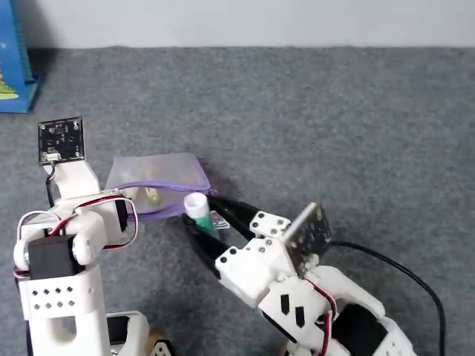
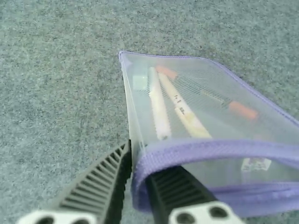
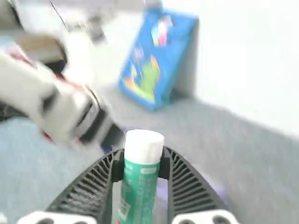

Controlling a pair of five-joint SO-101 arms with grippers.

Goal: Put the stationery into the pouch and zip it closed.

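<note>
filling step. left pincer [image 2: 138,159] clamps the pouch [image 2: 210,121] rim, pens [image 2: 159,102] already inside, pouch lying on the desk [image 1: 334,111]. right pincer [image 3: 142,156] grips a glue stick [image 3: 139,179] just beside the pouch mouth. next, probably: aim the stick into the mouth, release, then zip.

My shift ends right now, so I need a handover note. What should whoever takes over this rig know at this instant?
Left gripper: shut on the rim of the translucent purple-trimmed mesh pouch, one finger inside its mouth.
Right gripper: shut on the green glue stick with a white cap, near the pouch mouth.
Done: pens lie inside the pouch.
Left: drop the glue stick in, then zip the open pouch closed.
</note>
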